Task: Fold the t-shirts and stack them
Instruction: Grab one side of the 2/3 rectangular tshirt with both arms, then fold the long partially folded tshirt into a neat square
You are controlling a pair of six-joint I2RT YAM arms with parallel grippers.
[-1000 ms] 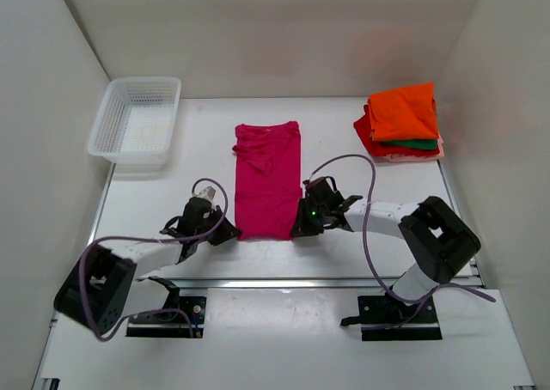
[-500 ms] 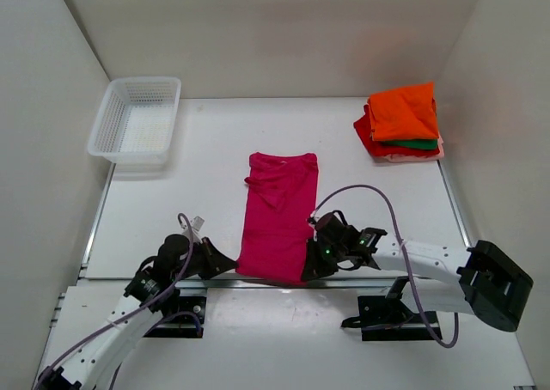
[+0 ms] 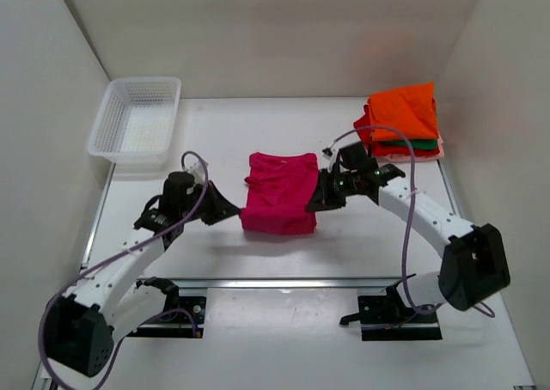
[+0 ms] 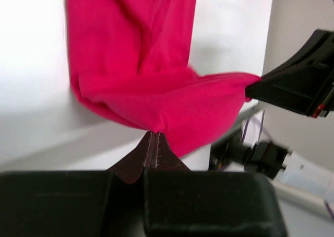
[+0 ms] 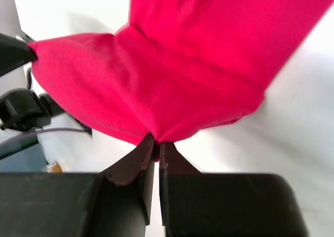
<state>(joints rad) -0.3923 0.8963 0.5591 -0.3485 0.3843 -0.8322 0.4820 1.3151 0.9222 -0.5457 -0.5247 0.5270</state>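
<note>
From above, we see the magenta-pink t-shirt point(image 3: 279, 192) in the middle of the tabletop point(image 3: 215, 132). Its near end is doubled over, with the left tool point(image 3: 230, 210) and right tool point(image 3: 314, 203) at its two near corners. The folded t-shirts point(image 3: 402, 119) are stacked at the far right. On the left wrist, our tool is pinched on the shirt's edge. On the right wrist, our tool is likewise clamped on it.

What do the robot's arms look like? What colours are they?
White tubes with chunky black joints. The left arm and right arm each trail a looping purple cable. The left pincer and right pincer have dark fingers tapering to thin tips.
</note>
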